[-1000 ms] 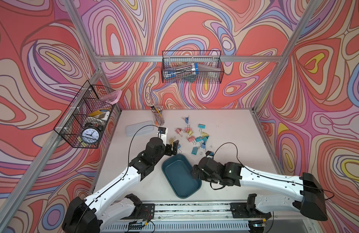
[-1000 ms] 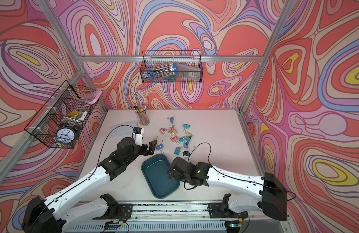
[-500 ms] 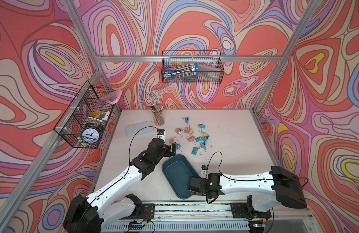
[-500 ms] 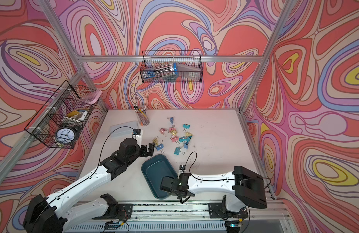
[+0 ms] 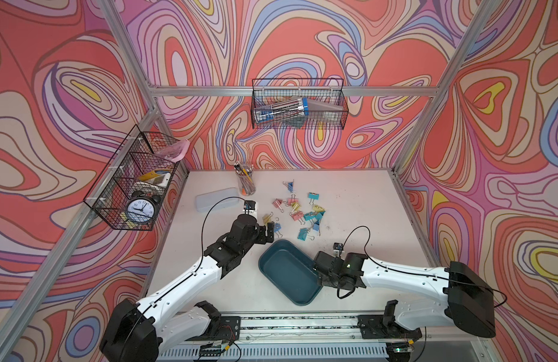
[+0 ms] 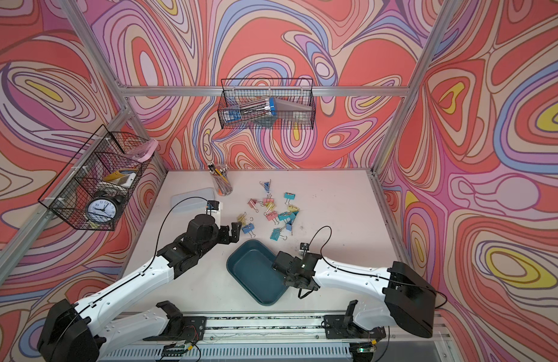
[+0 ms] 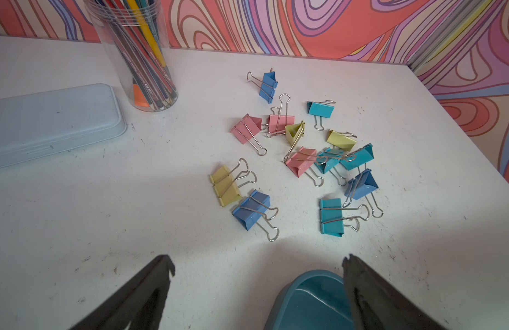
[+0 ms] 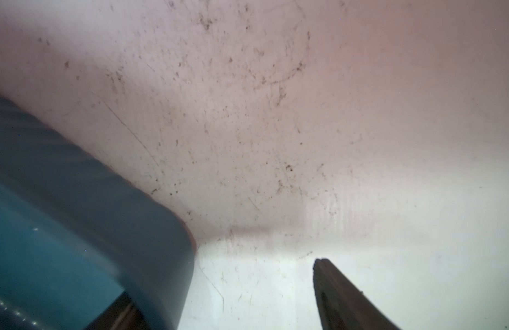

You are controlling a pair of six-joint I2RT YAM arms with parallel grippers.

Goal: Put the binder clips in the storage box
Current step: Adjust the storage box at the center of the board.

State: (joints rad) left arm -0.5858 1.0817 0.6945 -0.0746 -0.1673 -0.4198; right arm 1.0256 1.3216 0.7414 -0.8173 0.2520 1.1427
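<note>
The right gripper [image 8: 219, 280] stands parted astride the tray [image 8: 150, 217] at its right rim, one finger inside, one outside and clear of the wall. The left gripper [image 7: 256, 265] is spread wide, just short of a blue clip [image 7: 251, 208]. The clips [image 7: 300, 165] lie scattered on the table [image 5: 365, 203] beyond the tray.

Legible marking is confined to the alarm clock [image 5: 142, 209], which stands in the wire basket [image 5: 114, 185] at the left of the frame in both top views. Its white dial carries black Arabic hour numerals, one to twelve, set round the edge. In the left wrist view, the pencils [image 7: 141, 74] in the clear jar [image 7: 110, 57] at the upper left of the frame bear pale print along their barrels, too small to be made out.
</note>
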